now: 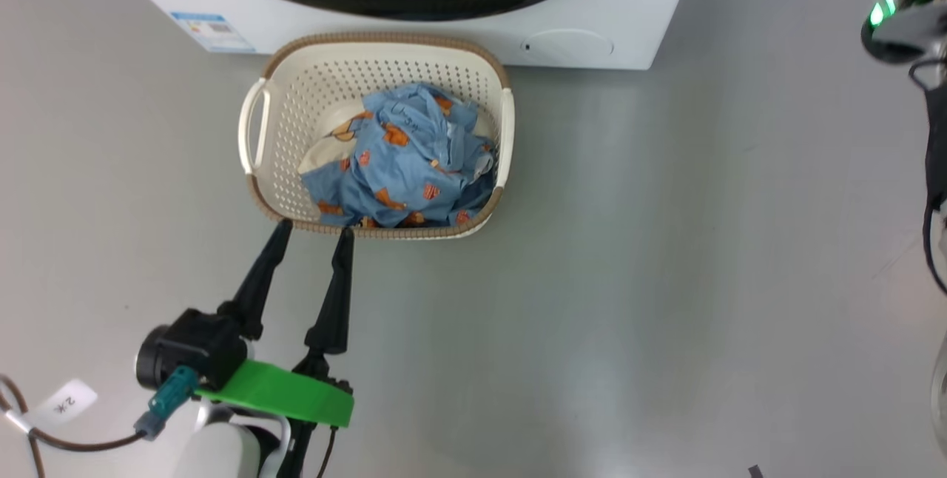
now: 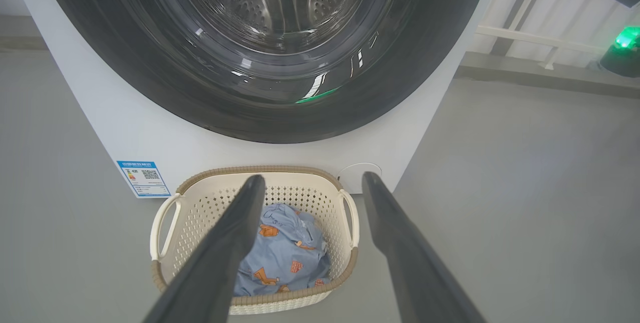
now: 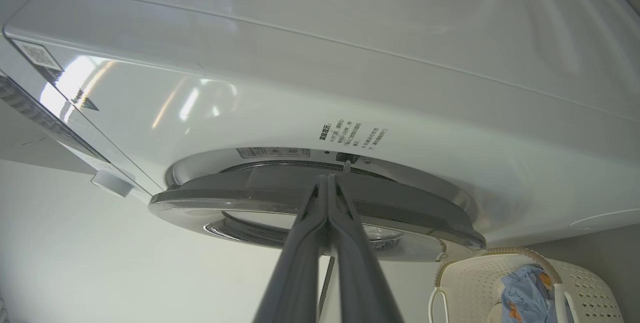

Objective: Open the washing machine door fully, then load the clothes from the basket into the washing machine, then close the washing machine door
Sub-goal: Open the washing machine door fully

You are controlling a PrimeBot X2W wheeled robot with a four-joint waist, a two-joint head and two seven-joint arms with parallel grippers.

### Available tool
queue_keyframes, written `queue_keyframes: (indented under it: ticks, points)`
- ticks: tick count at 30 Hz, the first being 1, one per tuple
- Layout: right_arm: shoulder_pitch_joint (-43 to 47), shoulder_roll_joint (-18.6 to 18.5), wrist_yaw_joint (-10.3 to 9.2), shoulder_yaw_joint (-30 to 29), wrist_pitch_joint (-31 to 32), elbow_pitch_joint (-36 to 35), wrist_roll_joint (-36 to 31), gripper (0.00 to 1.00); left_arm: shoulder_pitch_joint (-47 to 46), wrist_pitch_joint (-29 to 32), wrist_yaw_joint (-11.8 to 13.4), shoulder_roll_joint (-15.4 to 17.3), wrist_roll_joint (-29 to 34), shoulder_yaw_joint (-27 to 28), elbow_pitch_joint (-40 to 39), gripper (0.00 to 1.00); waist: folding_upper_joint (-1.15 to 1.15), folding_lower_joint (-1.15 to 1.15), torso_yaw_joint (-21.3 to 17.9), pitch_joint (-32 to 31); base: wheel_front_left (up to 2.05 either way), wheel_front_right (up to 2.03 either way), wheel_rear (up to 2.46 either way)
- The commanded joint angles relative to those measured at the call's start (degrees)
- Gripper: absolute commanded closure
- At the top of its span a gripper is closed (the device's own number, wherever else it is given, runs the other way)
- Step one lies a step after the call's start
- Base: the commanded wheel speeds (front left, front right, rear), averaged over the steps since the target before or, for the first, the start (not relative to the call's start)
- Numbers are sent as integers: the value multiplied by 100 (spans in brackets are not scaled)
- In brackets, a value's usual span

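Note:
The white washing machine (image 1: 629, 12) stands at the top of the head view. Its door (image 2: 165, 88), glossy black rim around clear glass, faces the left wrist camera. Right before it on the floor sits the cream basket (image 1: 325, 71), holding the crumpled light blue clothes (image 1: 403, 160) with orange prints. My left gripper (image 1: 314, 229) is open, its tips just short of the basket's near rim and empty. In the right wrist view my right gripper (image 3: 327, 179) is shut, its joined tips at the edge of the door's rim (image 3: 400, 213), by the seam with the machine's front.
Grey floor spreads left and right of the basket. A blue label (image 1: 211, 30) and a small round flap (image 1: 566, 45) mark the machine's lower front. A dark arm part with a green light (image 1: 899, 12) hangs at the upper right, with cables below it.

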Motion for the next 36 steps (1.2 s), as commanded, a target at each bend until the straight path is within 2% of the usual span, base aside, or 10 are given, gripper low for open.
queue_keyframes:
  ticks: [1, 20, 36]
  points:
    - [-241, 46, -5, 111, 51, -103, -69, 100, -147, -36, 49, 76, -52, 128, -188, 0, 0, 0, 96, 157, 0, 0, 0]
    - [-1454, 359, -5, 405, 184, 469, -706, 100, -494, -36, 186, 75, -362, -285, -280, 0, 0, 0, 407, 660, 0, 0, 0]
    - [-2087, 397, -5, 347, -4, 964, -1155, 100, -608, -36, 222, 75, -621, -474, -344, 0, 0, 0, 620, 911, 0, 0, 0]
